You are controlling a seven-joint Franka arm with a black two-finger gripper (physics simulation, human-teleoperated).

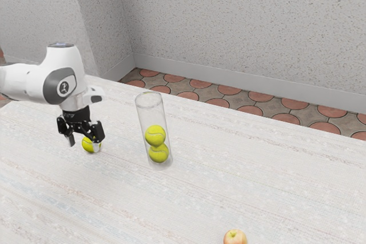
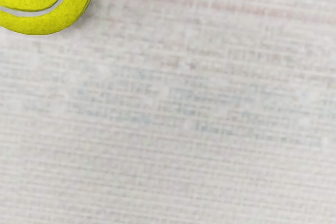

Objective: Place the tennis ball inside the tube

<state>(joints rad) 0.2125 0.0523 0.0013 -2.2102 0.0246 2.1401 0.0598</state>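
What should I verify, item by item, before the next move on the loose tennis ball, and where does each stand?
1. Tool open for a grasp: ok, its fingers are spread.
2. Loose ball lined up with the tool: not ok, as the wrist view has it off in a corner.
3. Grip secured: not ok, the fingers are not closed on the ball.
4. Tube standing with space above the two balls inside: ok.
5. Apple away from the stretch between ball and tube: ok.
6. Tool low enough to close around the ball's middle: cannot tell.
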